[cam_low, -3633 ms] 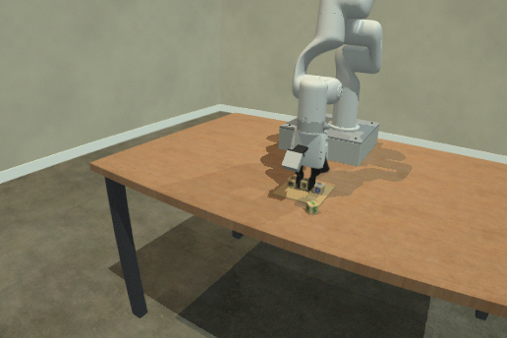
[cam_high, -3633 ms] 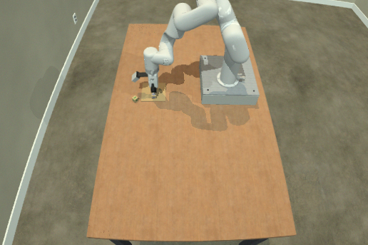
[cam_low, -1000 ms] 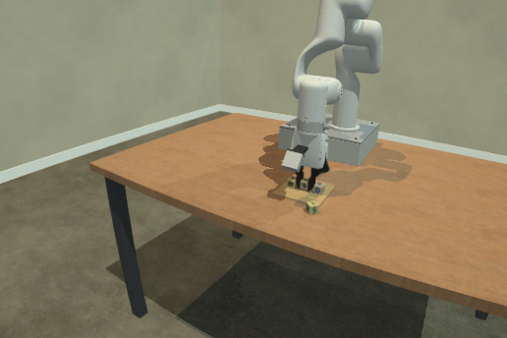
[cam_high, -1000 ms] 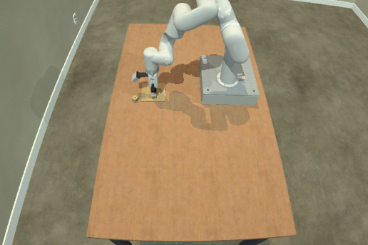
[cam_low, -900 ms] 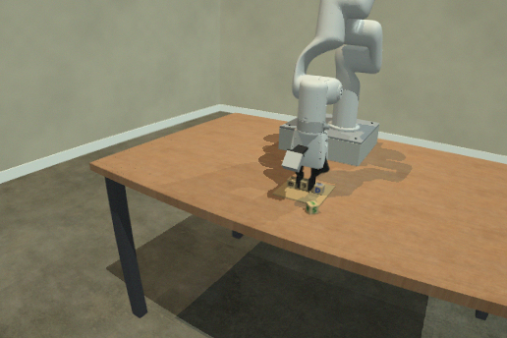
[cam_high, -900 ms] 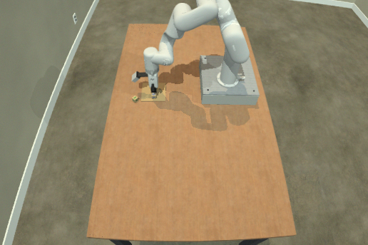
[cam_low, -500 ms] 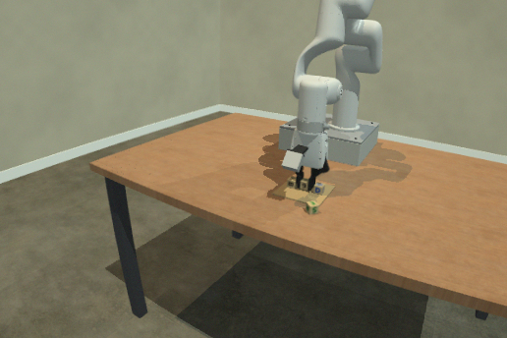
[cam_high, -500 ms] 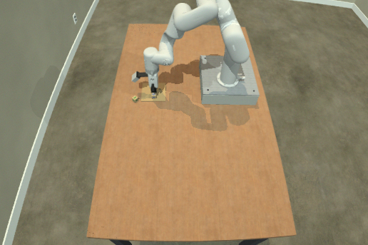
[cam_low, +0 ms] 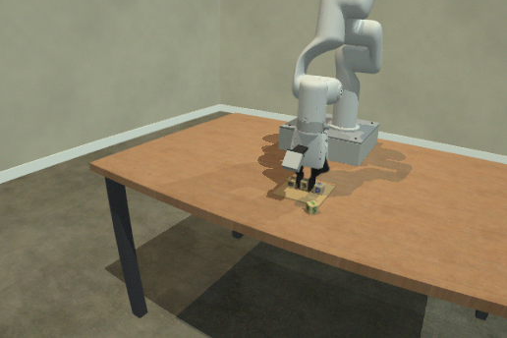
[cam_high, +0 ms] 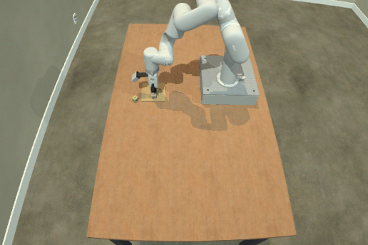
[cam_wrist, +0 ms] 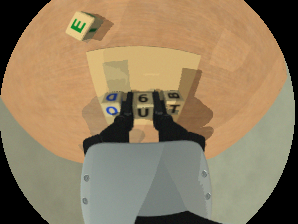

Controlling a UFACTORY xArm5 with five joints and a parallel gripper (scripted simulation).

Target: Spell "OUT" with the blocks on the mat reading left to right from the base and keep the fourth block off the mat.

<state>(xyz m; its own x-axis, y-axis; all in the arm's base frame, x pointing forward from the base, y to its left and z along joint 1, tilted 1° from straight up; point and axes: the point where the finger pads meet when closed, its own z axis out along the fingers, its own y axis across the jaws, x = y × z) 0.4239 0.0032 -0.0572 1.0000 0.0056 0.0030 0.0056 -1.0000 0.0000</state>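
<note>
The block on the left [cam_wrist: 111, 104] shows blue letters on cream; the middle block [cam_wrist: 143, 105] has black characters. The E block [cam_high: 135, 99] [cam_low: 311, 207] [cam_wrist: 80, 26] bears green letters. The mat [cam_high: 147, 99] [cam_low: 290, 196] [cam_wrist: 145, 62] is plain pale yellow; the tabletop [cam_high: 192, 168] [cam_low: 197, 173] [cam_wrist: 45, 75] is orange-brown.
</note>
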